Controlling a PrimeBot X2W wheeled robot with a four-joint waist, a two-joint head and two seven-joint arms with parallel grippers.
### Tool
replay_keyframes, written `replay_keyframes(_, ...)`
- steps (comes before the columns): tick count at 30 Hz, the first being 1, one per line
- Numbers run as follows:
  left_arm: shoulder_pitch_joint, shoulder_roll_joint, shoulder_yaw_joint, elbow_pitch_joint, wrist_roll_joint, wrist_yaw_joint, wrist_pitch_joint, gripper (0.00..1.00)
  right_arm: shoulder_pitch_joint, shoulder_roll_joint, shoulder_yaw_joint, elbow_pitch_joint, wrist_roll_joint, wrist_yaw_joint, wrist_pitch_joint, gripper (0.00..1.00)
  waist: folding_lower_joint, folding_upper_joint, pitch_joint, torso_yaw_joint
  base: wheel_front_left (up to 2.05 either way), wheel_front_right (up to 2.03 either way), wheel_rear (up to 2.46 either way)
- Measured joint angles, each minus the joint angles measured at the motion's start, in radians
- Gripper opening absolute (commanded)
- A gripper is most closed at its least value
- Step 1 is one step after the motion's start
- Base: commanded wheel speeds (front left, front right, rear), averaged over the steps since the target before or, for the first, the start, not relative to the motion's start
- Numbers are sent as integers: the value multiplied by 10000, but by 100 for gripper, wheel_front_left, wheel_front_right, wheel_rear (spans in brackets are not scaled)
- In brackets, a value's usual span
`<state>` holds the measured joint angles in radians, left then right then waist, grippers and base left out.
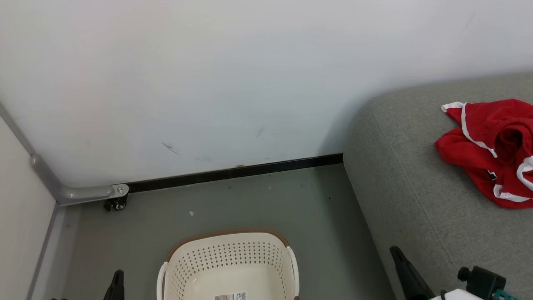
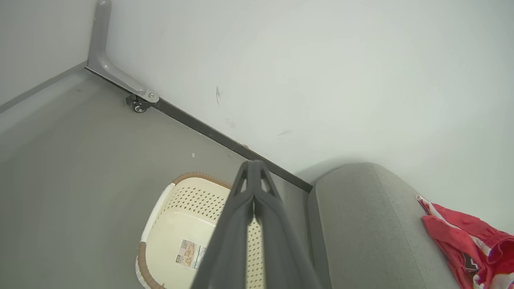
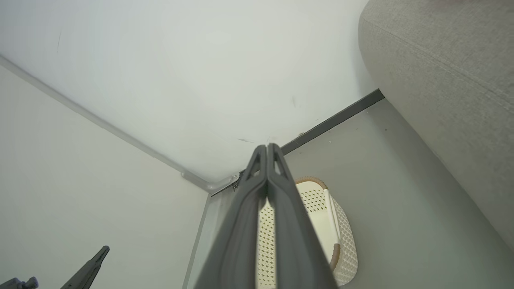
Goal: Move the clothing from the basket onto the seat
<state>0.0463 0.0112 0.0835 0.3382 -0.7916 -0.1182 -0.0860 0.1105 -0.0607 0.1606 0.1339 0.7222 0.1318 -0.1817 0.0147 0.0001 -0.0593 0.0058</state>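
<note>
The red clothing (image 1: 491, 150) with white trim lies crumpled on the grey-green seat (image 1: 408, 175) at the right; the left wrist view has it at the clothing (image 2: 470, 241) on the seat (image 2: 361, 224). The cream basket (image 1: 229, 266) with a brown rim stands on the floor at bottom centre, its inside showing just a barcode sticker (image 2: 190, 253). My left gripper (image 2: 253, 163) is shut with nothing in it, above the basket (image 2: 180, 233). My right gripper (image 3: 267, 146) is shut and empty too, to the right of the basket (image 3: 321, 224). Its dark finger (image 1: 406, 271) rises beside the seat's front edge.
A white wall runs behind, with a black skirting strip (image 1: 233, 173) at its foot. A grey bracket with a small castor (image 1: 116, 203) sits in the left corner beside a pale panel (image 1: 21, 208). Grey floor (image 1: 270, 204) lies between basket, wall and seat.
</note>
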Motion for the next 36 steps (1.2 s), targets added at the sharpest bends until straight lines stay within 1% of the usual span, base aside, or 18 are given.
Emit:
replay_keyframes(5, -55, 8, 10, -48, -627, 0, 182, 0, -198, -52, -167, 54, 771, -2, 161, 0, 23, 0, -3, -1, 0, 0, 0)
replay_keyframes(8, -131, 13, 12, -82, -1041, 0, 249, 0, -198, -84, -205, 102, 1256, -2, 251, 0, 27, 0, 3, -4, 0, 0, 0)
replay_keyframes(12, -190, 27, 13, -123, -1544, 0, 418, 0, -273, -128, -280, 182, 1873, -6, 382, 0, 23, 0, 25, -7, 0, 0, 0)
replay_keyframes(16, -196, 40, 13, -138, -1998, 0, 527, 0, -395, -167, -422, 301, 2502, -8, 491, 0, -4, 0, 64, -10, 0, 0, 0)
replay_keyframes(27, -438, 79, 13, -222, -3398, -2, 859, 0, -704, -332, -631, 525, 4188, -10, 780, 0, -100, 0, 229, -20, 0, 0, 0)
replay_keyframes(32, -475, 96, 15, -255, -4027, -2, 1030, 0, -799, -360, -782, 646, 4976, -10, 895, 0, -124, 0, 307, -24, 0, 0, 0)
replay_keyframes(36, -614, 128, 15, -299, -4472, -2, 1127, 0, -866, -380, -855, 704, 5576, -10, 1007, 0, -132, 0, 362, -28, 0, 0, 0)
